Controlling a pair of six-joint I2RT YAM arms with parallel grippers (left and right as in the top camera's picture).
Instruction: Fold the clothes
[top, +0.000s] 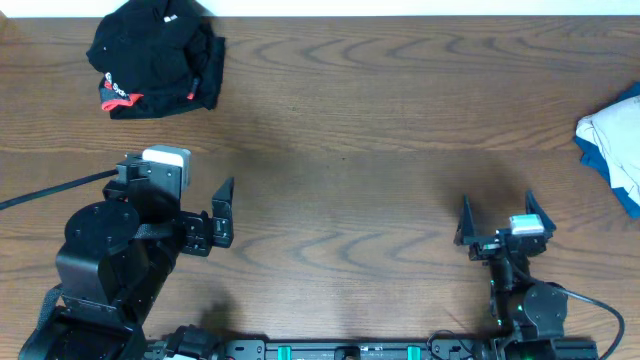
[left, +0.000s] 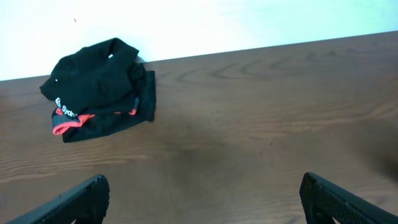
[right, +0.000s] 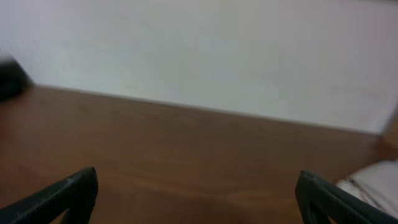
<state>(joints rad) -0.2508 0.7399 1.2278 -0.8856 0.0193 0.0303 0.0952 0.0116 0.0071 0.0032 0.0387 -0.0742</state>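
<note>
The left tool (top: 224, 212) is released, its jaws wide and holding nothing. The right tool (top: 497, 208) gapes empty too, over the wooden surface (top: 350, 130). The clothes (top: 155, 55), a crumpled black heap with coral-red trim, lie well ahead of the left tool, off to its left. A white and blue cloth (top: 615, 140) lies ahead-right of the right tool.

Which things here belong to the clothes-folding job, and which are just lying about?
Belongs to the job:
- black clothes with red trim, bunched at the far left of the table
- left gripper, open and empty
- right gripper, open and empty

Lying about:
- white and blue cloth at the right edge, apart from the pile; probably not part of the job
</note>
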